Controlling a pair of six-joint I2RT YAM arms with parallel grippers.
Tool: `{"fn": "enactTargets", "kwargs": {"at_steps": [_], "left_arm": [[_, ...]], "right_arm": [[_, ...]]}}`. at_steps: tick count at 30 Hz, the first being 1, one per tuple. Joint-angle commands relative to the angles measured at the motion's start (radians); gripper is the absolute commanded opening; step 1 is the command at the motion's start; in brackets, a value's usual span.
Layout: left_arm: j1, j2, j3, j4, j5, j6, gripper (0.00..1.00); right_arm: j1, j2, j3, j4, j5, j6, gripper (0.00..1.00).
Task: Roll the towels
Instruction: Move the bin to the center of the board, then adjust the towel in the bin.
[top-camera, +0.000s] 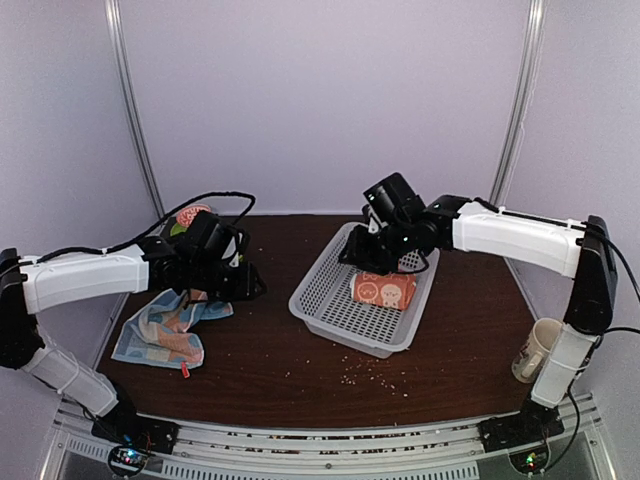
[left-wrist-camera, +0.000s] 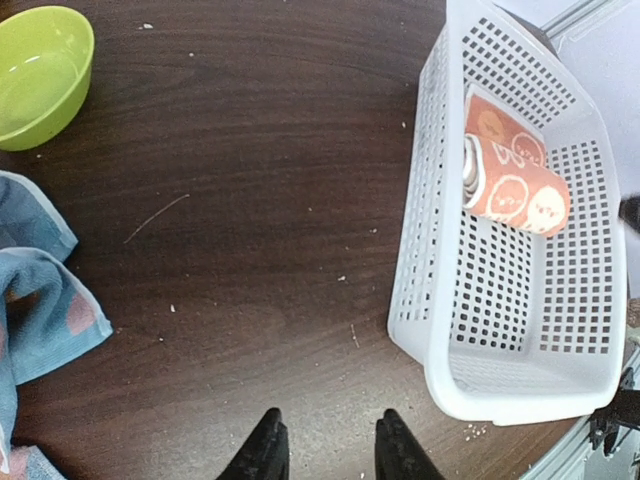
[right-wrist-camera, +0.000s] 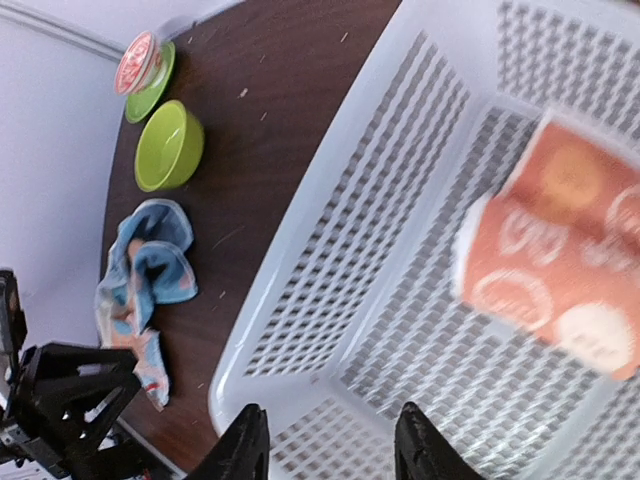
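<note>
A dark brown wooden table (top-camera: 300, 350), speckled with pale crumbs (top-camera: 370, 375), stands inside plain white walls (top-camera: 320, 100). The orange towel (top-camera: 385, 290) lies rolled in a white mesh basket (top-camera: 330, 310). The right gripper (right-wrist-camera: 332, 410) hangs above it, fingers spread and empty. The blue towel (top-camera: 165, 330) lies crumpled at the table's left side. Near it, the left gripper (left-wrist-camera: 330, 420) is parted, holding nothing. A green bowl (left-wrist-camera: 40, 75) sits at the back left.

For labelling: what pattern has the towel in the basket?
The towel is orange with white cartoon prints; left wrist view shows it best.
</note>
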Motion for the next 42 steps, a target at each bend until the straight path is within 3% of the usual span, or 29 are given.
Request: {"fn": "enactTargets", "kwargs": {"at_steps": [1, 6, 13, 19, 31, 42], "left_arm": [[0.007, 0.046, 0.059, 0.040, 0.117, 0.019, 0.32], [0.007, 0.122, 0.122, 0.032, 0.169, -0.030, 0.32], [0.007, 0.178, 0.170, 0.020, 0.166, -0.026, 0.33], [0.007, 0.182, 0.175, 0.002, 0.132, -0.001, 0.32], [0.009, 0.181, 0.126, 0.017, 0.121, 0.038, 0.31], [0.017, 0.191, 0.109, 0.037, 0.132, 0.045, 0.31]], "right_arm": [[-0.136, -0.017, 0.080, -0.160, 0.087, -0.483, 0.44], [-0.150, 0.103, 0.214, -0.295, 0.096, -0.734, 0.54], [-0.115, 0.188, 0.227, -0.330, 0.169, -0.836, 0.76], [-0.063, 0.246, 0.209, -0.330, 0.284, -0.878, 0.77], [-0.066, 0.342, 0.213, -0.342, 0.341, -0.927, 0.75], [-0.083, 0.404, 0.215, -0.357, 0.303, -0.927, 0.72]]}}
